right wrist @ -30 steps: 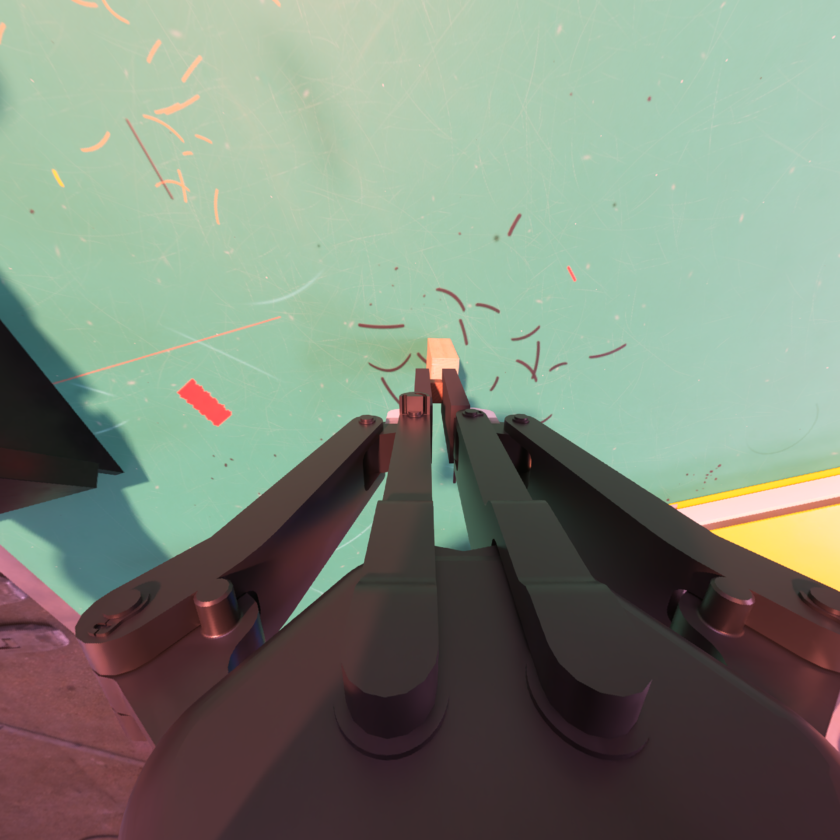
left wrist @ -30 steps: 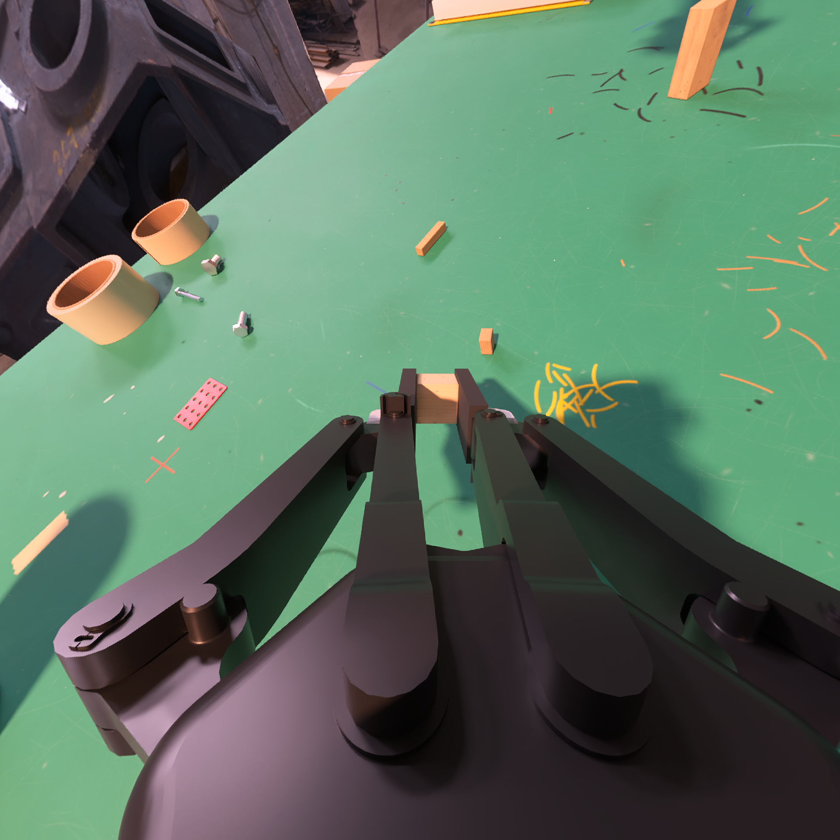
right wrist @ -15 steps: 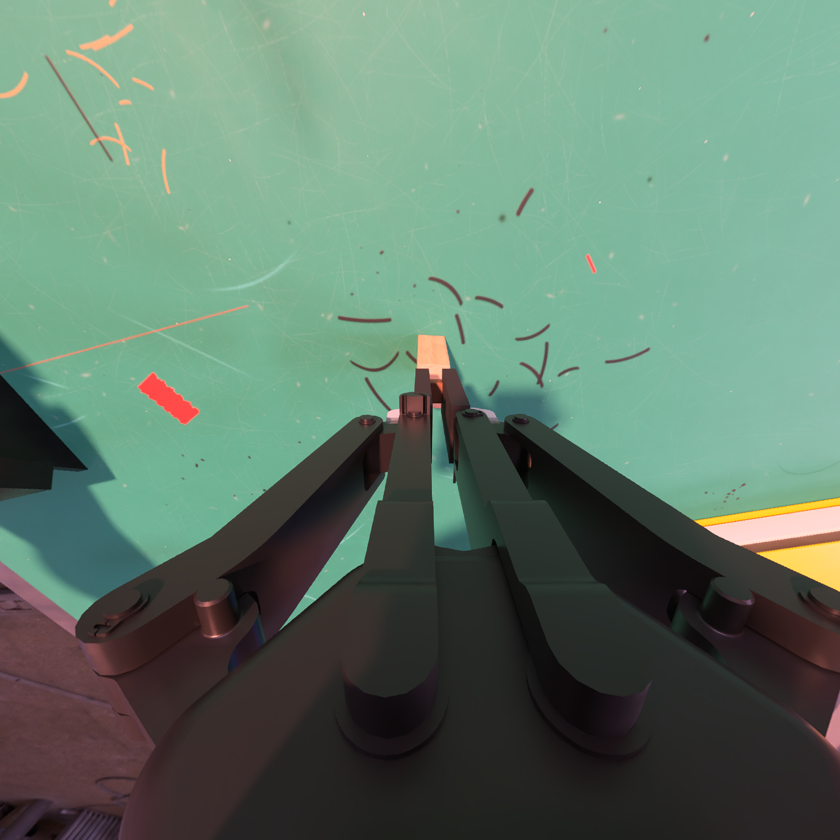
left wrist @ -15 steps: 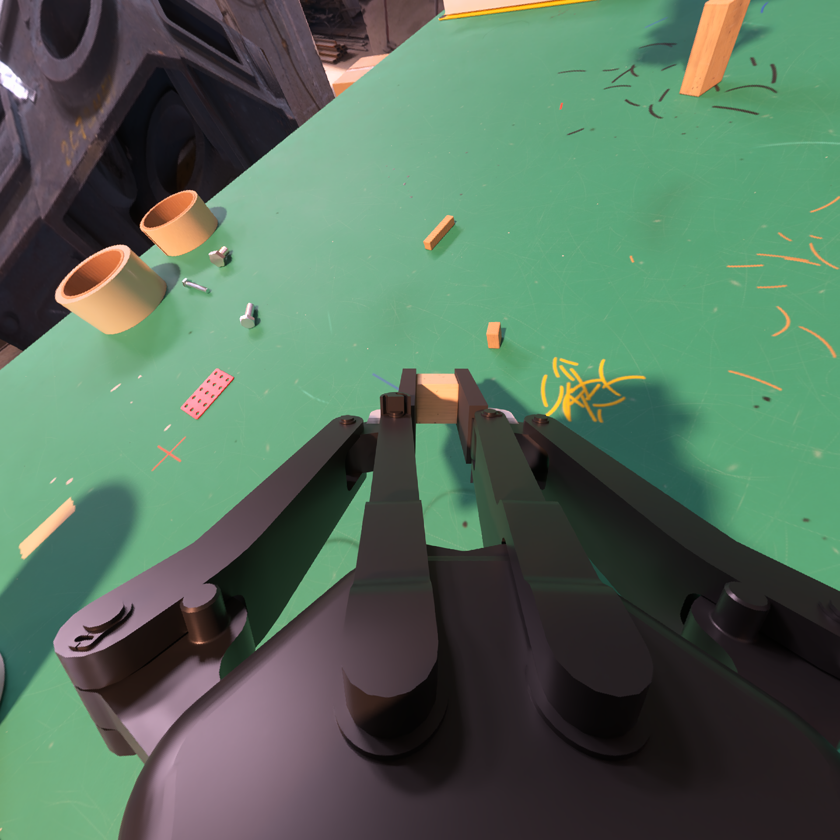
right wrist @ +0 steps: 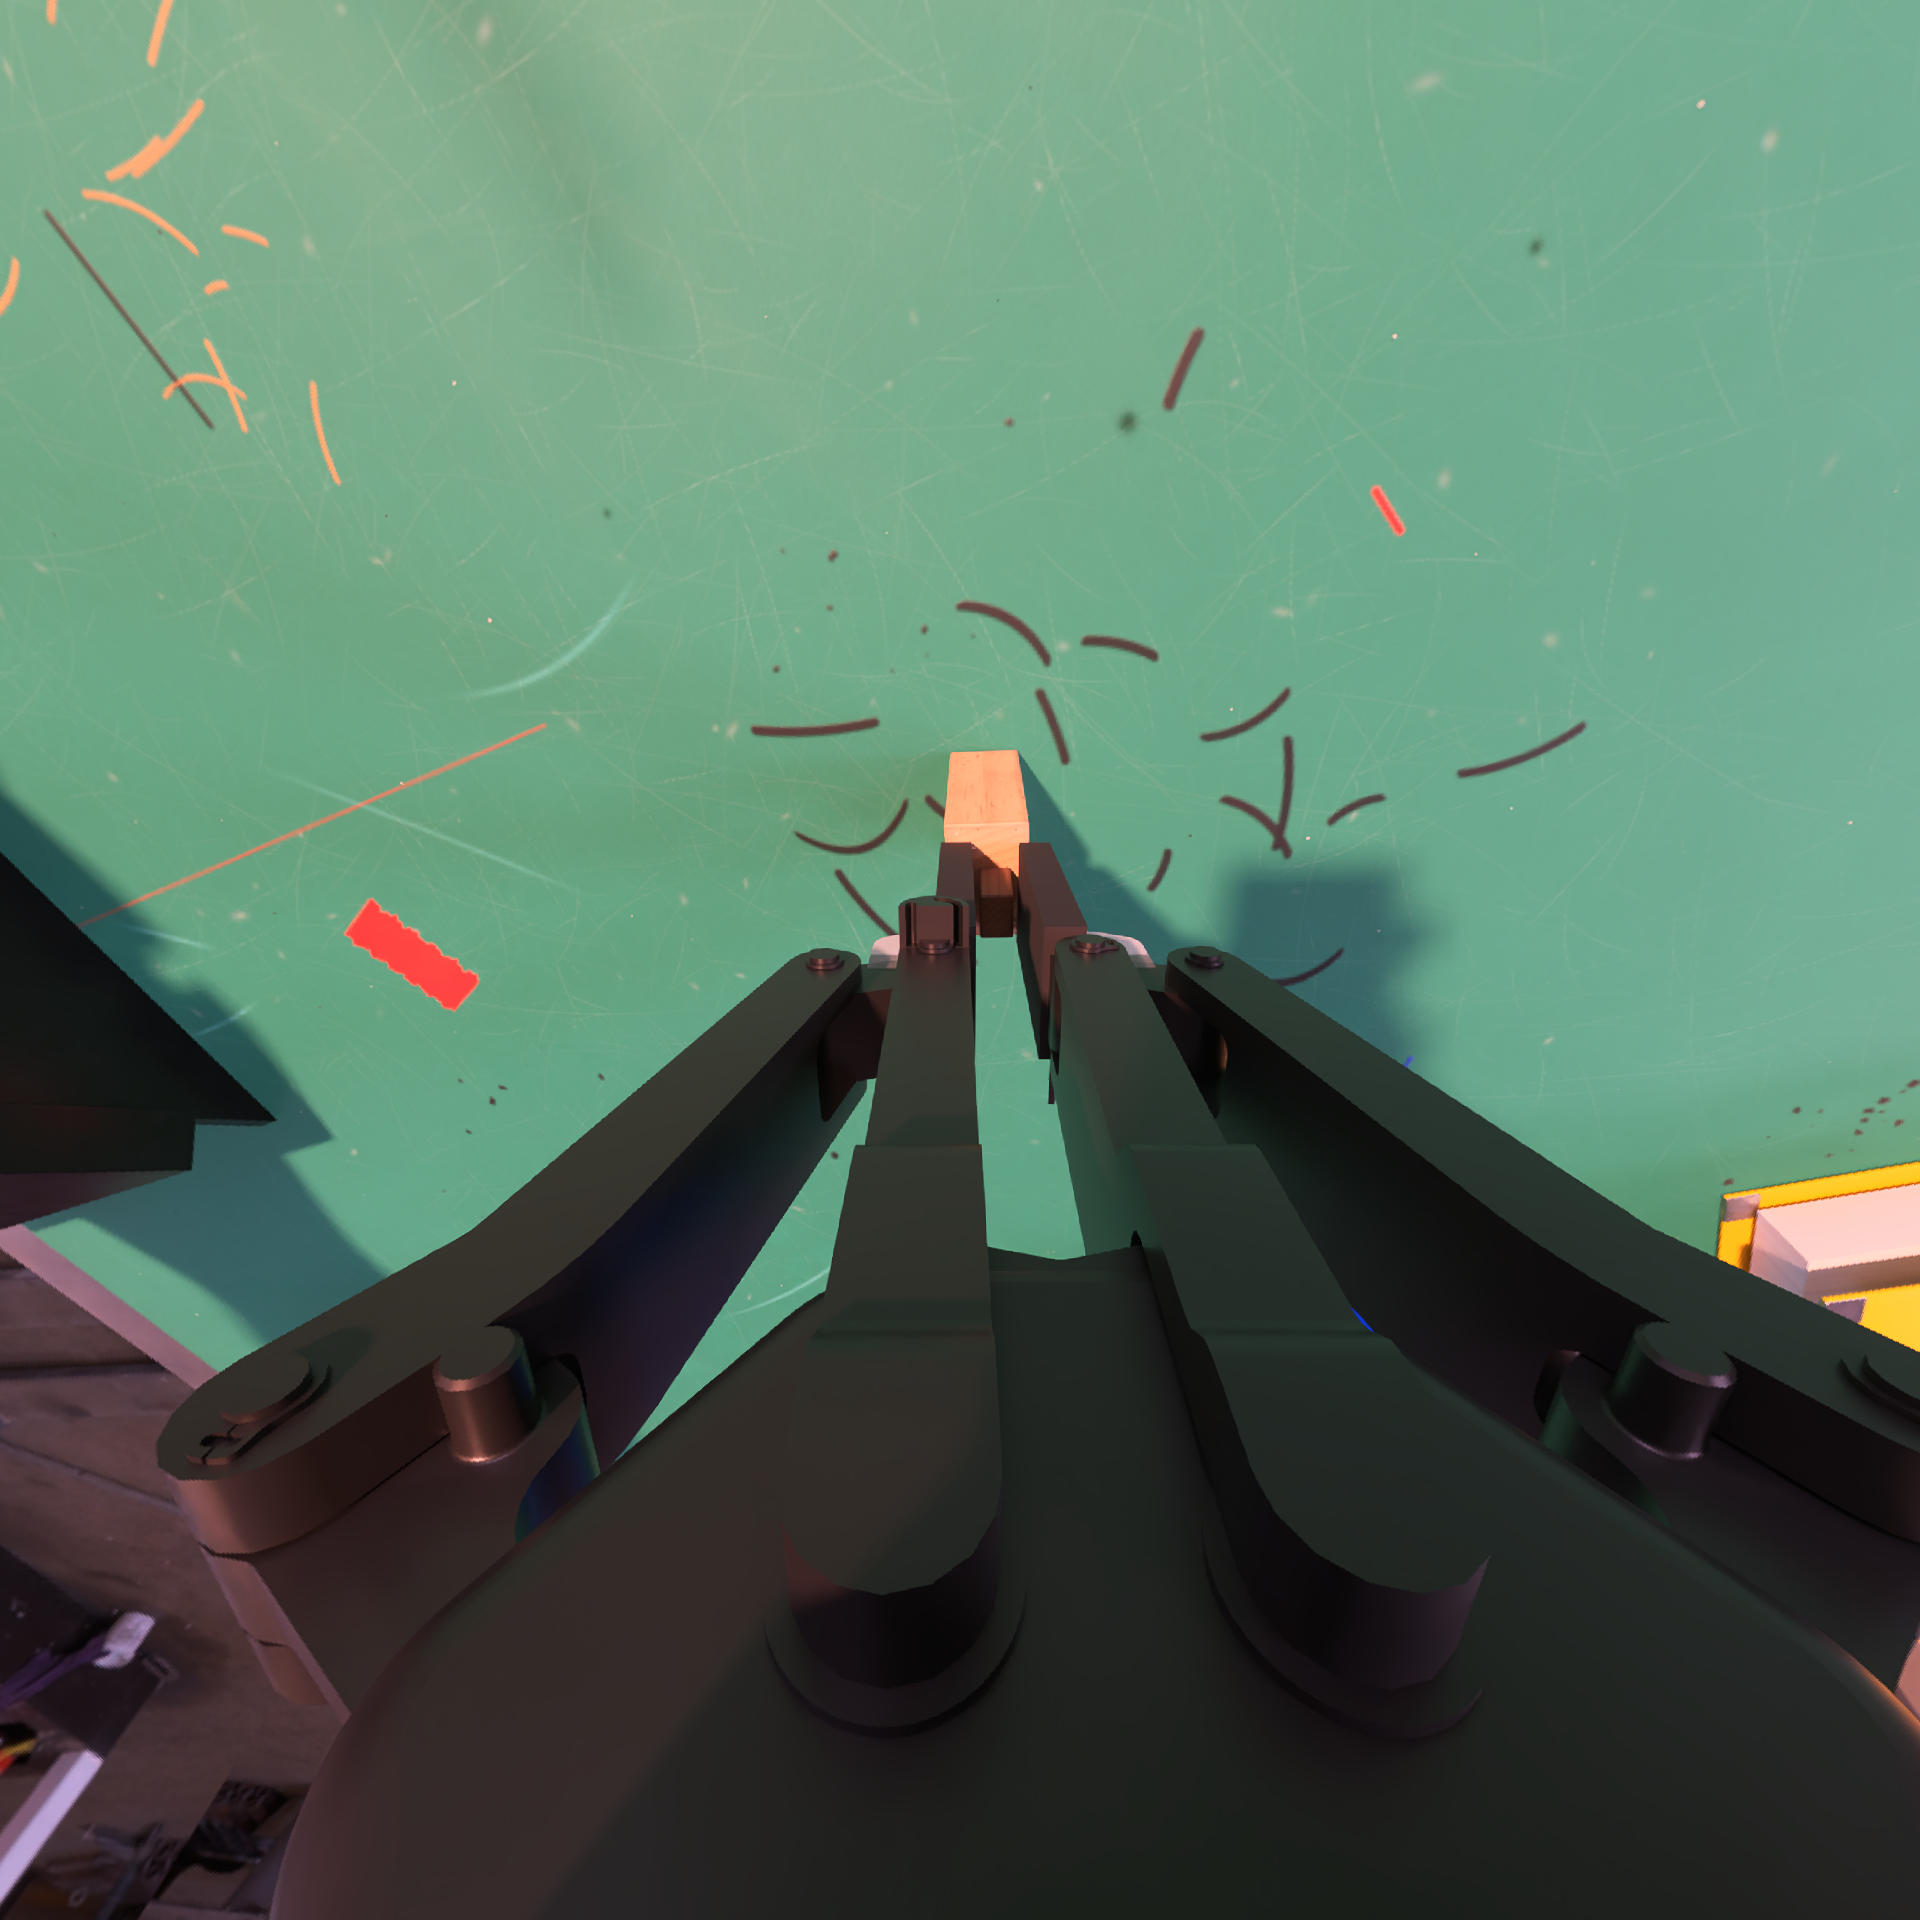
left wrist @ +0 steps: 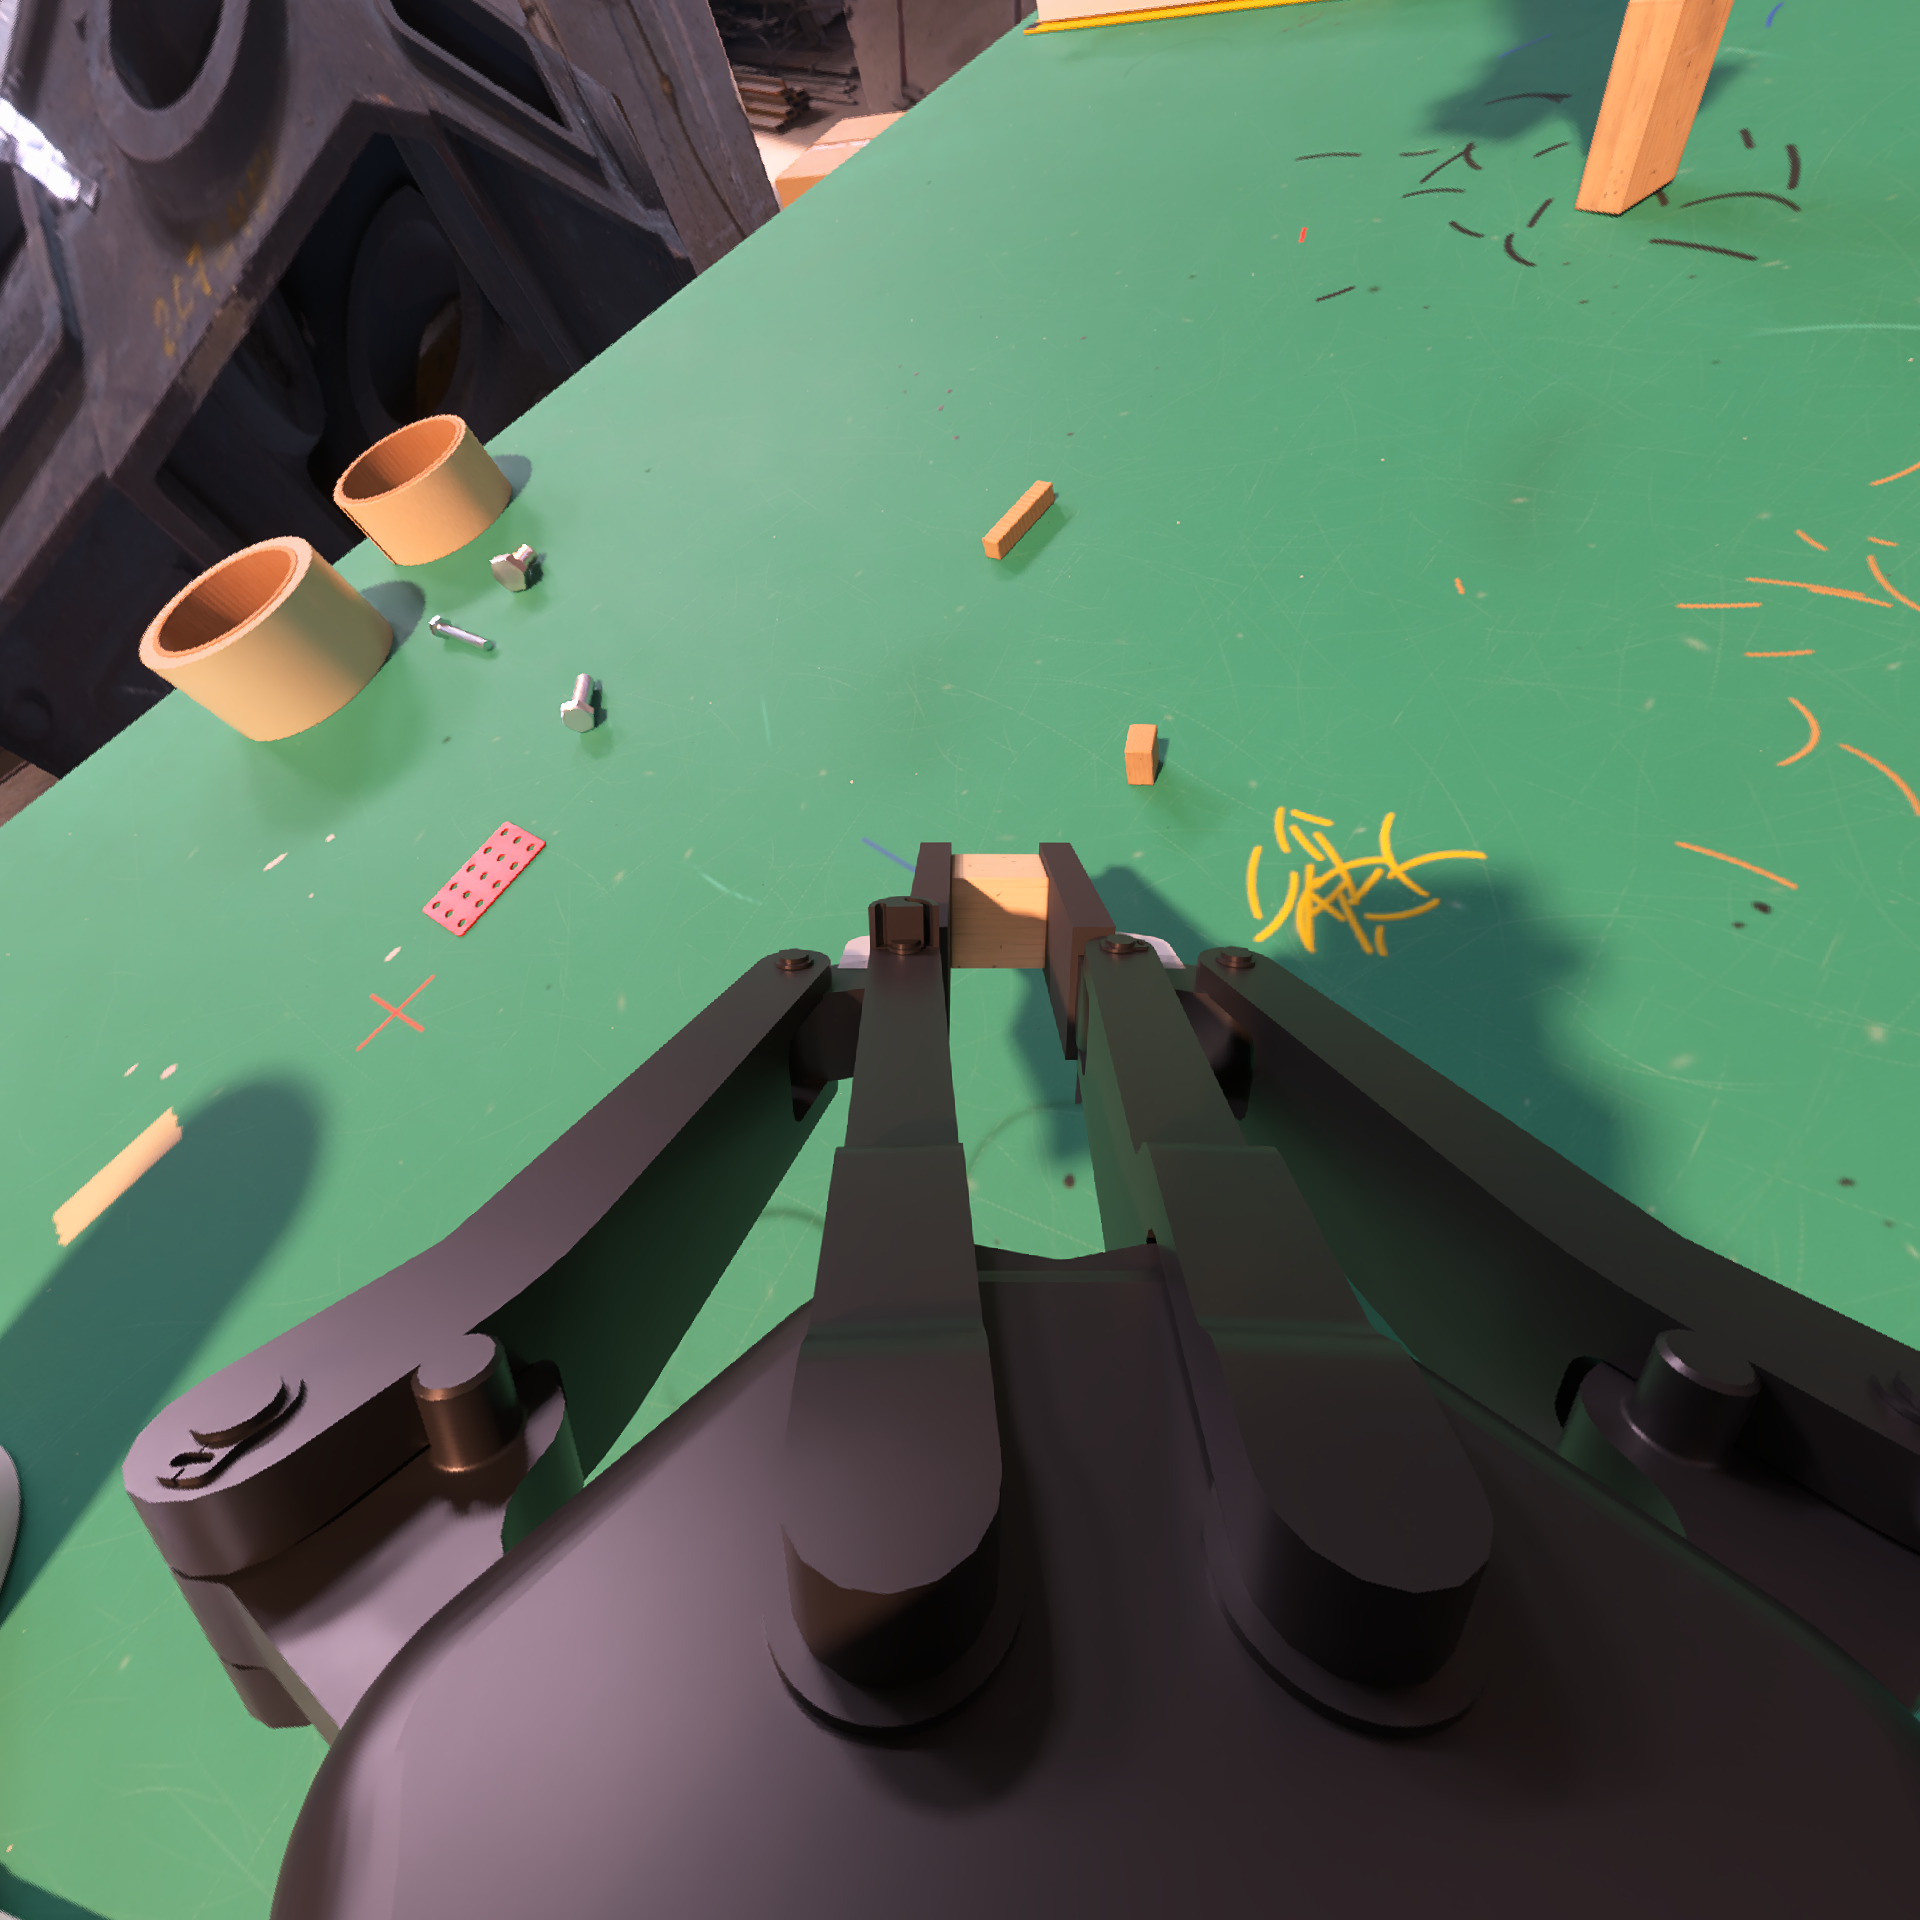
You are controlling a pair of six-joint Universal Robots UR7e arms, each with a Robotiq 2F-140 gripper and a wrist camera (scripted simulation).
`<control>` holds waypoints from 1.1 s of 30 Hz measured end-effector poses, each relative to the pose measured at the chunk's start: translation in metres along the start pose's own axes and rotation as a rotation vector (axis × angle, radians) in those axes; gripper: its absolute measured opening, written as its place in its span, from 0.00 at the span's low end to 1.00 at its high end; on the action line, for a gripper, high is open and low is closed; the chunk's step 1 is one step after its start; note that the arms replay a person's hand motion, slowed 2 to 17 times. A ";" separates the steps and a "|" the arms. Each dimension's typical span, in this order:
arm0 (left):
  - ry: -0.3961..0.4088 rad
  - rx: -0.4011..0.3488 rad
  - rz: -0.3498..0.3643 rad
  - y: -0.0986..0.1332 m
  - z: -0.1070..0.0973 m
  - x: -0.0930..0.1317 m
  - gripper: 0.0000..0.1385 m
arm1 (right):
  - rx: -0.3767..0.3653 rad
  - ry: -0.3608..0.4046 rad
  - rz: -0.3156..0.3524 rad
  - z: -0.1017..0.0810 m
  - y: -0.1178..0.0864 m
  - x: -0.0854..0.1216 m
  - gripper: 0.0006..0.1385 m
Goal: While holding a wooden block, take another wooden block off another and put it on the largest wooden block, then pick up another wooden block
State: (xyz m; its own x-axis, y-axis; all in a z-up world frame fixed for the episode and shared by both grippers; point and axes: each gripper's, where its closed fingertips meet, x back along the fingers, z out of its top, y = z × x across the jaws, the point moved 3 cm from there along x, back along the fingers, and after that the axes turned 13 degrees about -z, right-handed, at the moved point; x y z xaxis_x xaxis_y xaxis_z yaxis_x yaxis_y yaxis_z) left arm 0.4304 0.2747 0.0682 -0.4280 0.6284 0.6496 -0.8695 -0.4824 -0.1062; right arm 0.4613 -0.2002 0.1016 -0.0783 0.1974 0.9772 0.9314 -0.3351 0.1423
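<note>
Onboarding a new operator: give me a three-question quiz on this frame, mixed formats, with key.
1. True or false: the left gripper is shut on a pale cube-shaped wooden block.
2. Multiple choice: what lies on the green table just right of the two tan cardboard cylinders? A) silver metal bolts B) a blue cup C) a pair of scissors
3. Fill in: the right gripper is opening at a narrow ____ block.

Key: 1 true; 2 A, the silver metal bolts; 3 wooden.
</note>
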 end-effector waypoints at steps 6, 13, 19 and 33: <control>-0.005 0.000 0.001 0.000 -0.001 0.000 0.16 | -0.028 0.026 0.014 -0.001 0.000 0.000 0.10; -0.007 -0.001 0.003 0.001 -0.001 0.000 0.16 | -0.043 0.054 0.009 -0.002 -0.003 0.000 0.13; -0.009 0.000 0.001 0.001 -0.001 -0.001 0.16 | -0.036 0.041 -0.017 -0.002 -0.009 0.005 0.18; -0.021 0.000 -0.003 0.002 -0.003 -0.004 0.16 | -0.048 0.182 -0.229 0.031 -0.011 0.062 0.23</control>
State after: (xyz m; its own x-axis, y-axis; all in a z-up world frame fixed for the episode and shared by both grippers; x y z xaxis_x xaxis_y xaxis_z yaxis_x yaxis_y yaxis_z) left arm 0.4300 0.2733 0.0628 -0.4202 0.6165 0.6659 -0.8707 -0.4806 -0.1045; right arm 0.4575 -0.1554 0.1558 -0.3510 0.1055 0.9304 0.8645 -0.3454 0.3652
